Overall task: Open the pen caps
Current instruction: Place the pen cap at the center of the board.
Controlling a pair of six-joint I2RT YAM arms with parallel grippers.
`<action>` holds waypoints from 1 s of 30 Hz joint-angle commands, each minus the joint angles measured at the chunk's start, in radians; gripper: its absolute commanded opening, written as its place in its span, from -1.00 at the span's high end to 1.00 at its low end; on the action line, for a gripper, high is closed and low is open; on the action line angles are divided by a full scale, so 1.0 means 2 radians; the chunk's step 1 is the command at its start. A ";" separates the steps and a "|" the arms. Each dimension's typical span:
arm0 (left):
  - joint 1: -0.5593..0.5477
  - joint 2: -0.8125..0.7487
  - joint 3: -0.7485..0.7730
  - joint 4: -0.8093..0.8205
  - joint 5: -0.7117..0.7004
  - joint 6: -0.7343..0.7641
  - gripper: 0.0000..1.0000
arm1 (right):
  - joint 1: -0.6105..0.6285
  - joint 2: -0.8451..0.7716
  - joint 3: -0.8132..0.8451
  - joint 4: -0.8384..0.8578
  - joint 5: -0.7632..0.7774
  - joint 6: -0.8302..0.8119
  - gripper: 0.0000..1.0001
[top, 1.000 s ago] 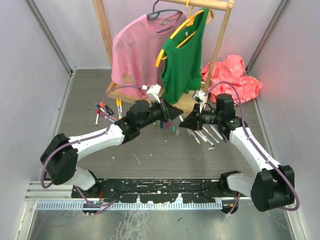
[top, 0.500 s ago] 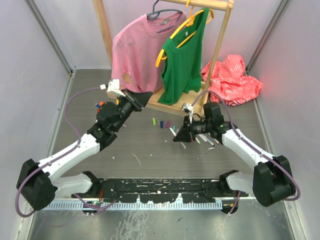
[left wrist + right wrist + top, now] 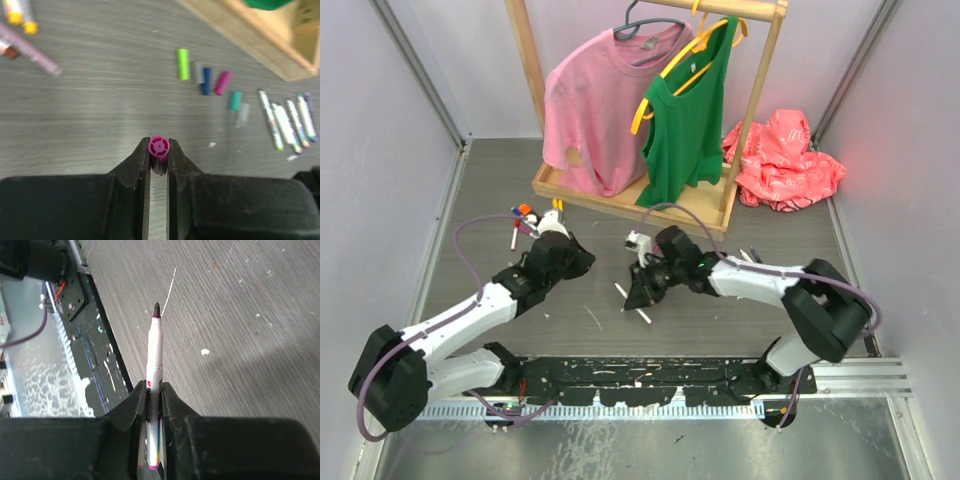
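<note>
My left gripper (image 3: 159, 150) is shut on a magenta pen cap (image 3: 159, 146) and holds it end-on above the table. In the top view this gripper (image 3: 578, 262) sits left of centre. My right gripper (image 3: 154, 390) is shut on a white marker barrel (image 3: 154, 347), whose dark tip (image 3: 156, 309) is bare. The top view shows this right gripper (image 3: 638, 295) low over the table with the marker (image 3: 643, 315) sticking out. Loose pen caps lie in a row: green (image 3: 183, 64), blue (image 3: 206, 81), magenta (image 3: 222, 82), teal (image 3: 235, 100).
Uncapped white markers (image 3: 285, 122) lie right of the loose caps. Capped markers (image 3: 525, 218) lie at the table's left. Behind stands a wooden clothes rack base (image 3: 620, 200) with a pink shirt (image 3: 595, 100) and a green top (image 3: 685, 120). A red bag (image 3: 785, 155) lies back right.
The two grippers, together at the centre a second ago, have pulled apart. The left went left with the cap. The right swung left and nearer with the marker.
</note>
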State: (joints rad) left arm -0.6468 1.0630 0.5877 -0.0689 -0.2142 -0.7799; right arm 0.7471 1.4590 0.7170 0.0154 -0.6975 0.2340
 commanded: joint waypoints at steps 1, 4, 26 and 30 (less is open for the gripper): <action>0.040 0.021 -0.011 -0.041 -0.017 -0.023 1.00 | 0.052 0.056 0.083 0.020 0.107 0.101 0.94; 0.075 0.039 -0.022 -0.035 0.005 -0.042 1.00 | 0.067 0.087 0.104 0.044 0.116 0.165 0.94; 0.151 0.153 -0.027 -0.037 0.002 -0.061 0.92 | 0.169 0.256 0.233 -0.017 0.253 0.213 0.68; 0.151 0.154 -0.030 -0.035 0.002 -0.059 0.68 | 0.173 0.267 0.245 -0.045 0.295 0.197 0.63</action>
State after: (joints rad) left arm -0.3511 1.3415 0.5434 -0.1120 -0.2226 -0.9077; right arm 1.0763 1.9713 1.1595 -0.0216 -0.2237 0.6750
